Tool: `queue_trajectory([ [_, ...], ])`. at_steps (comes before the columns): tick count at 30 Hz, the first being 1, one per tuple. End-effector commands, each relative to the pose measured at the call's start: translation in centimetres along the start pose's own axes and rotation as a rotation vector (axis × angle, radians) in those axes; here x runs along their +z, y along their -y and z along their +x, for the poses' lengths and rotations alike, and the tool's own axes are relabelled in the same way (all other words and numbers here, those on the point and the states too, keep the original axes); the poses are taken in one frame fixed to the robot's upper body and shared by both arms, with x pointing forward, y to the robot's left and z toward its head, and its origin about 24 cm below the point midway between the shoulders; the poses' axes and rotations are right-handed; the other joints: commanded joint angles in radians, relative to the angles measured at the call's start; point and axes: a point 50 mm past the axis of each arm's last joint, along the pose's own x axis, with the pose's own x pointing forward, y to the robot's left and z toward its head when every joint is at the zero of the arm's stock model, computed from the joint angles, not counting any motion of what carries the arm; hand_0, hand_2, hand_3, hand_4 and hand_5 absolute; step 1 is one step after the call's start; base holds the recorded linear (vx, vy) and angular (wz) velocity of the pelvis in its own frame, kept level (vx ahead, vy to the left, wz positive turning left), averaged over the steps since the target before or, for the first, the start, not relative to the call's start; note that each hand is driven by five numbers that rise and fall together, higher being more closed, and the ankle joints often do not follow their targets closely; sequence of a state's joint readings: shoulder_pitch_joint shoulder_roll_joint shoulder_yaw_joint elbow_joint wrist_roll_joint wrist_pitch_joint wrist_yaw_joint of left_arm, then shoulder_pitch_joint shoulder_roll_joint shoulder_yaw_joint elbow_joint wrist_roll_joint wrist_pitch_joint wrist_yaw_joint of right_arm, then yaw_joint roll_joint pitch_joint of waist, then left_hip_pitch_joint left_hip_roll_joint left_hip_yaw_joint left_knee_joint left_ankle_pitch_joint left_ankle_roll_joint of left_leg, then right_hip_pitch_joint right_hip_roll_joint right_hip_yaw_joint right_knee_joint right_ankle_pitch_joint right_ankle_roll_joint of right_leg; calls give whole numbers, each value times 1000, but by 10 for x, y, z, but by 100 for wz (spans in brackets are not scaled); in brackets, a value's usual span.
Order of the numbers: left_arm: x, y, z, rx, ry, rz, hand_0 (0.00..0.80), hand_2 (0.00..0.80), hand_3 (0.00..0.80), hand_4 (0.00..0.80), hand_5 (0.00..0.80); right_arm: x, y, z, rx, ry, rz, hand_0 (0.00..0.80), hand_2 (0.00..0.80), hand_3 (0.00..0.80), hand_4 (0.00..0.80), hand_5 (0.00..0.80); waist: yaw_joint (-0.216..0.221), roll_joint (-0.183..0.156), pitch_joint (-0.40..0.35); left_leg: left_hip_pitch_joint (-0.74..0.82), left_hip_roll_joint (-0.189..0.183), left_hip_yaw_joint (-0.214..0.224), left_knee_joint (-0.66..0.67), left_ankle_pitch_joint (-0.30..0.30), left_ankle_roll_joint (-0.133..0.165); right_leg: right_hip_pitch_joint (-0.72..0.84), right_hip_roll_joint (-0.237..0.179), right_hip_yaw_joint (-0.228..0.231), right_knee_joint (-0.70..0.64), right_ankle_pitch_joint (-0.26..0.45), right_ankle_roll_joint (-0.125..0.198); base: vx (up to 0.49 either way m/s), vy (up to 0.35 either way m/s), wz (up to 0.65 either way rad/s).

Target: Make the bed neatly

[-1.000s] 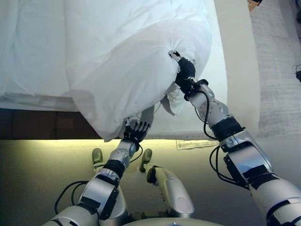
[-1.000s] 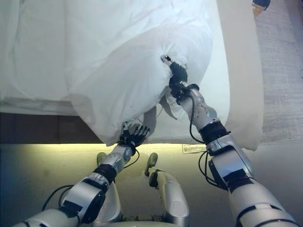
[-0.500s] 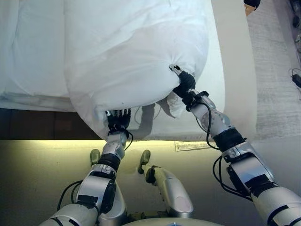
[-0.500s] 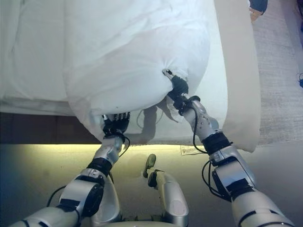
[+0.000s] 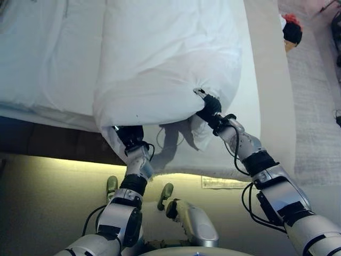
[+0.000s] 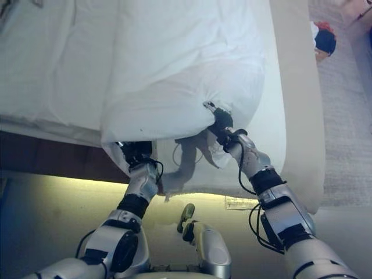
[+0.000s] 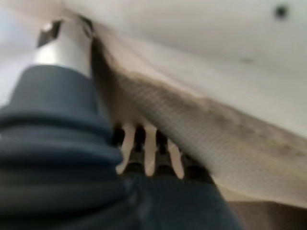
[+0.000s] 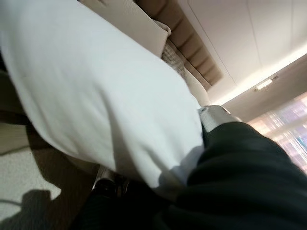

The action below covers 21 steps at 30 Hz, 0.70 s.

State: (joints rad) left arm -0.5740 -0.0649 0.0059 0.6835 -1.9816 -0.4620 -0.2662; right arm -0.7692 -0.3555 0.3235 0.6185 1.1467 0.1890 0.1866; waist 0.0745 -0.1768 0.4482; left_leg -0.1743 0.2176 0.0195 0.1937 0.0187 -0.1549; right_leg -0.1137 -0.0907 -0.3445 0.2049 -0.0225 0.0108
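Observation:
A bulky white duvet (image 5: 165,64) lies folded over on the bed, its near edge lifted off the mattress (image 5: 251,90). My right hand (image 5: 209,108) is shut on a bunched pinch of the duvet's near edge and holds it up; it also shows in the right wrist view (image 8: 225,163), where the cloth (image 8: 96,96) balloons past it. My left hand (image 5: 129,137) is tucked up under the duvet's near left corner. In the left wrist view its fingers (image 7: 144,148) reach open under the cloth's edge (image 7: 201,129) with the thumb (image 7: 62,43) alongside.
A flat white sheet covers the bed's left side. The dark bed frame (image 5: 48,140) with a lit strip below runs along the near side. Grey carpet (image 5: 314,106) lies at the right, with a dark and red object (image 5: 291,32) on it.
The camera has shifted. My left hand, open below the corner a second ago, has gone up under the duvet's corner, still open. The right hand keeps its hold.

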Motion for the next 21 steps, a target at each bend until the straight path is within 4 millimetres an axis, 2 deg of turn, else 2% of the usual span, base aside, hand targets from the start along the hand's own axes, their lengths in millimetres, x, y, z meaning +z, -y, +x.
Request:
queue_trajectory([
  [1, 8, 14, -2, -114, 22, -9, 0, 0, 0, 0, 0, -14, 8, -8, 27, -57, -24, 292, 292, 292, 292, 292, 36, 24, -174, 62, -9, 0, 5, -69, 15, 102, -69, 5, -26, -60, 83, 207, 61, 11],
  [2, 13, 12, -3, -105, 36, -7, 0, 0, 0, 0, 0, -21, 12, -11, 0, -91, -27, 0, 0, 0, 0, 0, 38, 27, -184, 75, -10, 0, -1, -69, 15, 114, -70, 4, -30, -61, 83, 206, 62, 11],
  [5, 33, 4, -6, -84, 83, 5, 0, 0, 0, 0, 0, -55, 23, -25, -44, -213, -7, 0, 0, 0, 0, 0, 44, 34, -225, 116, -16, -1, -21, -62, 19, 150, -72, 3, -42, -59, 82, 252, 74, 10],
  [8, 64, -5, -11, -53, 134, 24, 0, 0, 0, 0, 0, -101, 34, -51, -69, -357, 29, 0, 0, 0, 0, 0, 47, 43, -273, 169, -22, 2, -32, -67, 21, 195, -74, 2, -43, -67, 82, 285, 78, 8],
  [9, 68, -7, -13, -46, 137, 30, 0, 0, 0, 0, 0, -108, 35, -56, -71, -377, 35, 0, 0, 0, 0, 0, 48, 43, -279, 181, -22, 3, -37, -68, 22, 204, -74, 2, -46, -69, 83, 293, 102, 6],
  [11, 92, -17, -21, -20, 159, 44, 0, 0, 0, 0, 0, -142, 46, -87, -77, -479, 68, 0, 0, 0, 0, 0, 45, 52, -305, 225, -28, 9, -52, -73, 27, 237, -76, 4, -50, -74, 87, 235, 111, 2],
  [13, 105, -24, -28, 2, 162, 56, 0, 0, 0, 0, 0, -161, 50, -106, -83, -546, 83, 0, 0, 0, 0, 0, 43, 59, -320, 252, -33, 15, -66, -75, 31, 258, -77, 7, -59, -75, 91, 141, 115, -1],
  [14, 116, -28, -33, 7, 164, 63, 0, 0, 0, 0, 0, -174, 54, -124, -92, -591, 91, 0, 0, 0, 0, 0, 39, 67, -329, 267, -38, 18, -77, -76, 34, 269, -81, 9, -65, -75, 94, 94, 111, -3],
  [15, 119, -30, -35, 12, 166, 67, 0, 0, 0, 0, 0, -178, 54, -129, -94, -602, 93, 0, 0, 0, 0, 0, 39, 68, -334, 273, -40, 20, -82, -75, 35, 273, -82, 10, -69, -75, 95, 103, 157, -7],
  [17, 146, -37, -45, 34, 188, 87, 0, 0, 0, 0, 0, -200, 64, -165, -127, -684, 115, 0, 0, 0, 0, 0, 30, 85, -351, 292, -50, 29, -93, -75, 38, 289, -91, 18, -82, -74, 100, 93, 167, -8],
  [21, 179, -40, -54, 62, 228, 120, 0, 0, 0, 0, 0, -217, 77, -198, -224, -775, 163, 0, 0, 0, 0, 0, 19, 105, -359, 307, -61, 37, -95, -77, 43, 304, -101, 24, -92, -71, 105, 51, 151, -8],
])
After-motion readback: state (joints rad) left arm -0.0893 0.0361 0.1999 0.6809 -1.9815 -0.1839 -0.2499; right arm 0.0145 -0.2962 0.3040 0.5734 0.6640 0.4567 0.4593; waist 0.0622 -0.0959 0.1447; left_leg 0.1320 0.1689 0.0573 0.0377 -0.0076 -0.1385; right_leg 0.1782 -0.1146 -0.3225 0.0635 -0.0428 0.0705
